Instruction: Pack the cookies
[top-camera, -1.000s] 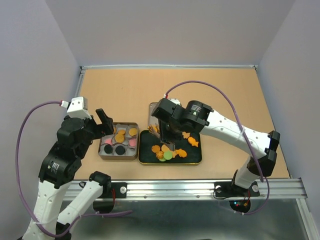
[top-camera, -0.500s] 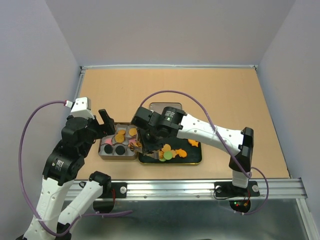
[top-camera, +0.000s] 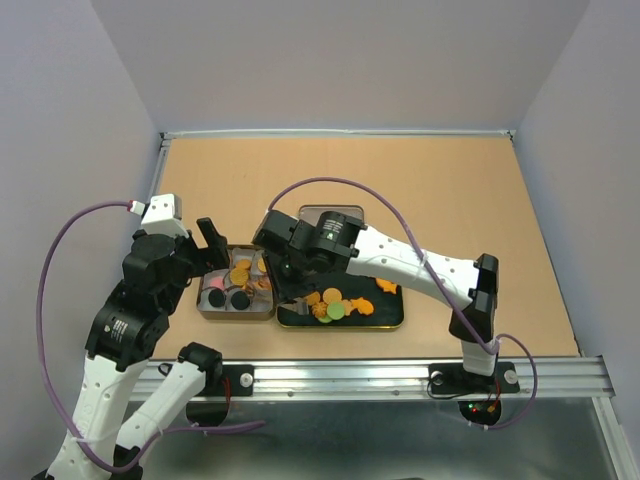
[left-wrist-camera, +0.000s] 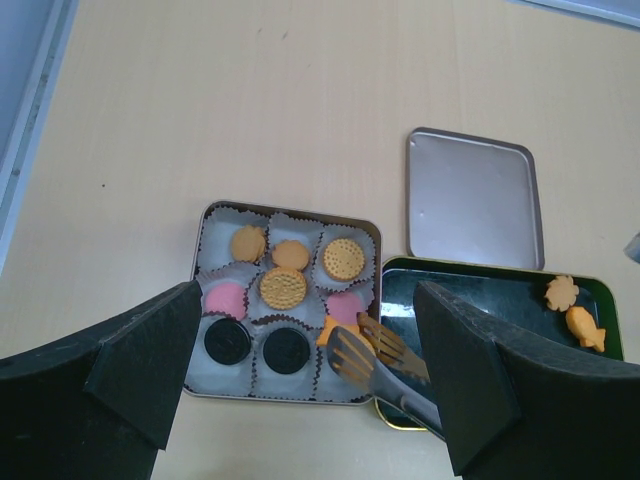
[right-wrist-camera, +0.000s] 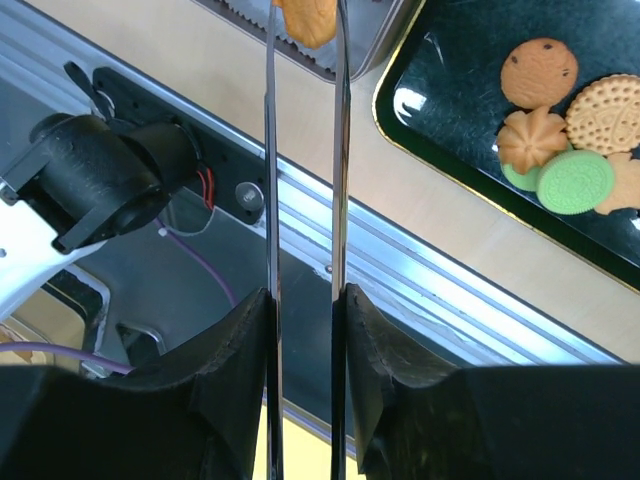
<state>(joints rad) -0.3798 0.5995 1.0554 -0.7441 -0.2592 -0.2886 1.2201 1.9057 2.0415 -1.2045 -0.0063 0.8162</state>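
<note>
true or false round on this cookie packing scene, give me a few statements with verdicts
1. The right gripper holds tongs. True.
2. The tongs are empty. False: they pinch an orange cookie.
3. The lid is closed on the tin. False: it lies on the table, apart from the tin.
4. Two black cookies sit in the tin. True.
5. The left gripper grips the tin. False: it is open and holds nothing.
</note>
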